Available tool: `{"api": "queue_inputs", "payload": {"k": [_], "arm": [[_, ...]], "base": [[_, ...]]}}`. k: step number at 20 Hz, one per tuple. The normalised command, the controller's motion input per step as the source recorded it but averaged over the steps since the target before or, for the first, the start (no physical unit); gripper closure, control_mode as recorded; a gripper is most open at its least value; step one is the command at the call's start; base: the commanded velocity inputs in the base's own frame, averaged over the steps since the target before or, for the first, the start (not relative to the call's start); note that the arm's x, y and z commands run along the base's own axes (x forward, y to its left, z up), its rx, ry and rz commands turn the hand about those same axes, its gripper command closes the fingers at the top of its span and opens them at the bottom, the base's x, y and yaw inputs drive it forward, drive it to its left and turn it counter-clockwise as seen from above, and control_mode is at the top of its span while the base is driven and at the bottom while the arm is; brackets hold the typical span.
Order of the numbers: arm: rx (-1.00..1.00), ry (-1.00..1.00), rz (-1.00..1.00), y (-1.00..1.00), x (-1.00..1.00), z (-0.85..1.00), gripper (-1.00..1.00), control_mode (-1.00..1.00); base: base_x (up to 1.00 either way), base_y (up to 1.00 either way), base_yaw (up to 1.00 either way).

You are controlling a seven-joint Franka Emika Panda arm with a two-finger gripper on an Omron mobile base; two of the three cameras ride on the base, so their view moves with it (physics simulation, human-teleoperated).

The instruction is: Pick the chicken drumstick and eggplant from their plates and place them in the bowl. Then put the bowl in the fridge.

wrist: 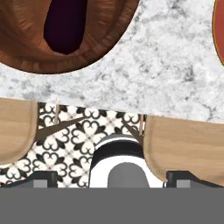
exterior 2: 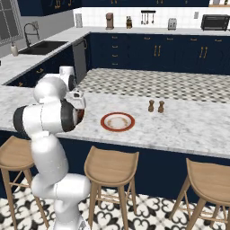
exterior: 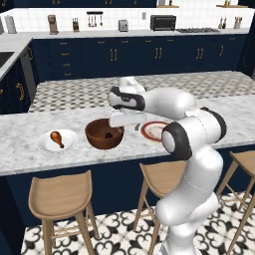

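**One of two items bowled; drumstick outstanding**

Gripper (wrist: 112, 175): jaws spread wide and holding nothing, the two dark tips far apart at six o'clock in the hand view. In the left base view the hand sits just above the bowl's near-right rim.

Bowl (exterior: 104, 134): deep, reddish-brown wood with visible grain, standing on the marble counter (exterior: 30, 149) between the two plates. In the hand view it lies at eleven o'clock.

Eggplant (wrist: 65, 24): dark purple-black oblong, resting inside the bowl against its inner wall.

Chicken drumstick (exterior: 57, 138): small, golden-brown, pale bone end, lying on the white plate (exterior: 69, 144) at nine o'clock from the bowl, well apart from the hand.

Red-rimmed plate (exterior 2: 117, 121): bare, at three o'clock from the bowl.

Risks, as judged:
- The hand is close over the rim; a sideways swing toward the drumstick without first lifting could knock or shift the bowl.
- The drumstick is small and rounded; an off-centre pinch might roll it off the plate.
- Stools (exterior: 60, 196) stand below the counter edge; anything dropped there is likely lost.
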Motion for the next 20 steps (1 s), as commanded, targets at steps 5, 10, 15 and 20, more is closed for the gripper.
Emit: {"api": "queue_inputs", "payload": {"k": [5, 10, 15, 20], "arm": [[0.0, -0.09, -0.02, -0.36, -0.73, 0.3, -1.0, -1.0], [0.0, -0.03, 0.0, 0.0, -0.15, 0.23, -1.0, 1.0], [0.0, 0.0, 0.0, 0.0, 0.0, 0.0, -1.0, 1.0], [0.0, 0.0, 0.0, 0.0, 0.0, 0.0, -1.0, 1.0]], "base": [[0.0, 0.0, 0.0], [-0.21, 0.38, 0.0], [-0.11, 1.0, 0.0], [-0.05, 1.0, 0.0]]}}
